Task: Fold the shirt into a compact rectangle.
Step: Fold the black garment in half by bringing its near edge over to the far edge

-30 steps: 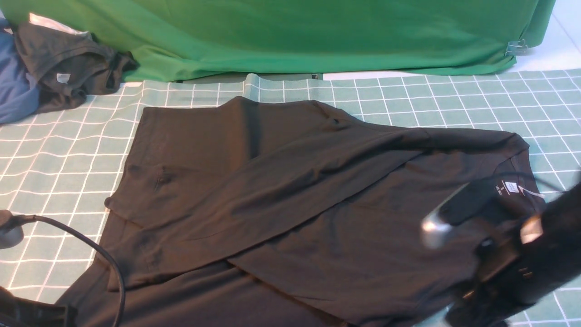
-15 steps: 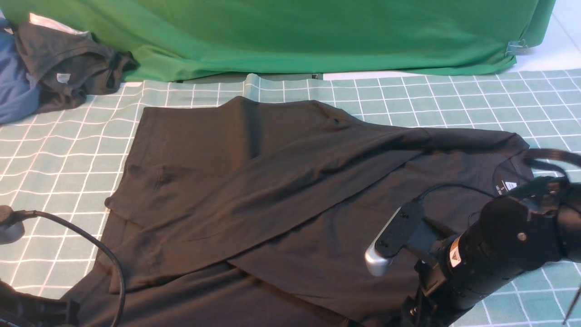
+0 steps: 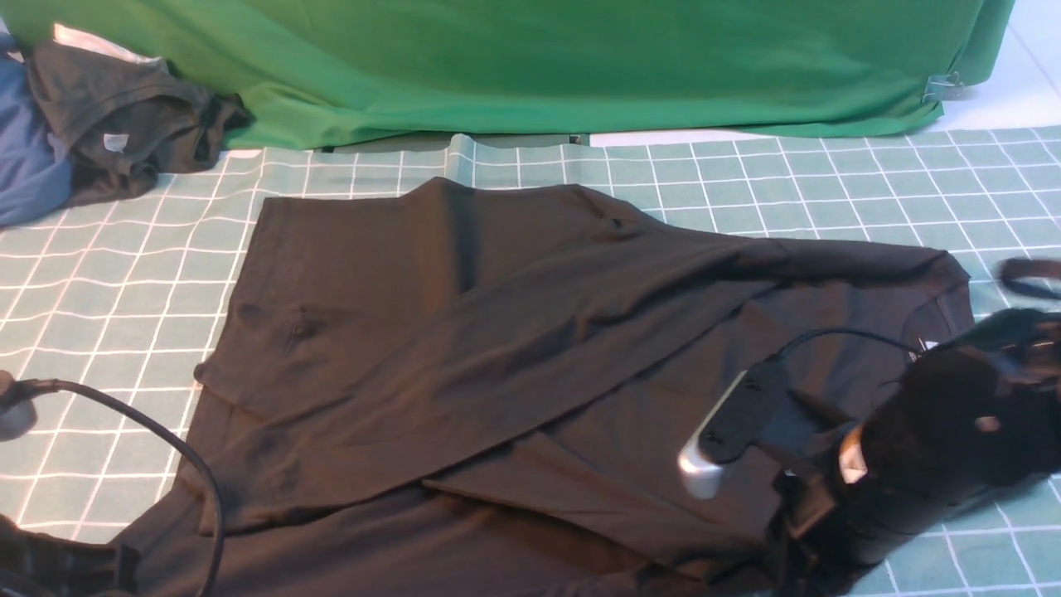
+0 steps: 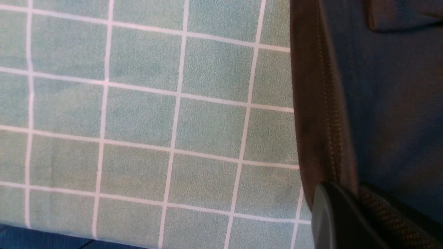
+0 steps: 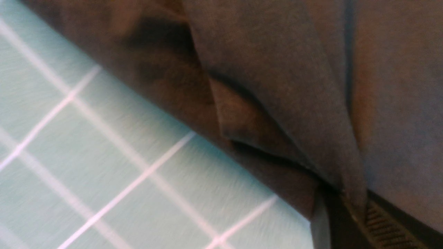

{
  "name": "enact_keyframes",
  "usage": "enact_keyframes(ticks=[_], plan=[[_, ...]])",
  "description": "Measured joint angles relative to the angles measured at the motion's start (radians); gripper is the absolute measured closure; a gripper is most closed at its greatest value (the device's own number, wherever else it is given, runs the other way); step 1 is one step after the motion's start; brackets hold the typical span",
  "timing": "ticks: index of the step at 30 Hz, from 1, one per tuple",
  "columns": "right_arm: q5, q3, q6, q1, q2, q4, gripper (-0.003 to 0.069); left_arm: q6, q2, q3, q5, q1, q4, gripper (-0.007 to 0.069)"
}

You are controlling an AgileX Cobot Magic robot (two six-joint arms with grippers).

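Observation:
The black shirt [image 3: 497,348] lies spread on the checked mat, its sleeves folded across the body and its neck to the right. Only a sliver of the white label [image 3: 927,344] shows behind my right arm [image 3: 928,439]. The chest print is hidden. In the right wrist view my right gripper [image 5: 349,204] is shut on a fold at the shirt's [image 5: 277,86] near right edge. In the left wrist view my left gripper [image 4: 349,204] is shut on the stitched hem [image 4: 322,121] at the shirt's near left corner. The front view shows only part of that arm's wrist [image 3: 50,572].
A big green cloth [image 3: 580,58] drapes along the back. At the far left lie a smaller dark garment [image 3: 124,124] with a pale tag and a blue cloth [image 3: 25,157]. A black cable [image 3: 166,448] arcs over the mat [image 3: 746,174] near the left arm.
My right arm has swung in from the right edge and settled at the shirt's near right edge. It now covers most of the label, and the near cloth layers have shifted slightly.

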Motion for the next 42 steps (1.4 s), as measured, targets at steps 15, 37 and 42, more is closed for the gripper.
enact_keyframes(ticks=[15,37,42], plan=[[0.198,-0.156,0.023,-0.072,-0.194,-0.053,0.0627,-0.047,0.069,-0.265,-0.086,0.000,0.005,0.0618],[0.239,-0.975,-0.107,-0.281,0.479,-0.076,0.0627,-0.082,0.961,-0.961,-0.317,0.000,0.109,0.0618],[0.241,-1.100,-0.107,-0.284,0.601,-0.078,0.0627,-0.115,1.083,-1.060,-0.308,0.000,0.157,0.0618]])
